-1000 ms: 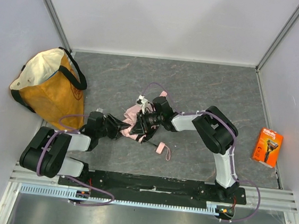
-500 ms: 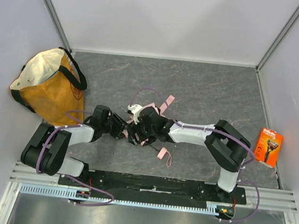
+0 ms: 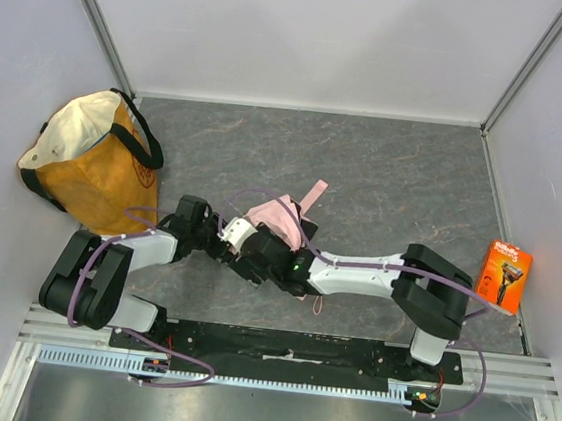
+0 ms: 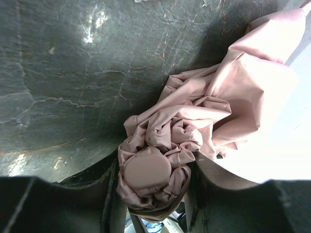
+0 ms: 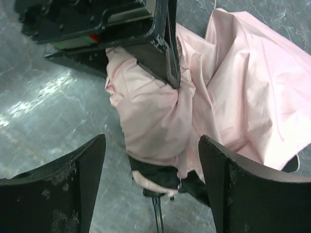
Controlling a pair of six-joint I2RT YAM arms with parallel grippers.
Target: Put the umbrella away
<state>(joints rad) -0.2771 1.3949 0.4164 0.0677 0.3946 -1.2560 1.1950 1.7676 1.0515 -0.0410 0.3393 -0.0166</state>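
The pale pink umbrella (image 3: 277,211) lies crumpled on the grey table between the two arms. In the left wrist view its bunched fabric end with a round pink cap (image 4: 147,169) sits pinched between the jaws of my left gripper (image 4: 151,182), which is shut on it. My right gripper (image 5: 151,167) stands open just above the umbrella's bunched canopy, where the black shaft comes out, with a finger on each side and neither touching it. Pink canopy panels (image 5: 243,82) spread to the right. From above, the left gripper (image 3: 217,241) and the right gripper (image 3: 249,247) meet at the umbrella's near side.
An orange-and-cream tote bag (image 3: 90,162) stands at the left wall, mouth facing left. An orange boxed item (image 3: 502,276) lies at the right edge. The left gripper's finger (image 5: 158,46) reaches into the right wrist view from above. Grey walls close in the table.
The right gripper has opened and turned, still close beside the left gripper. The umbrella has shifted with them; the left gripper has kept its hold.
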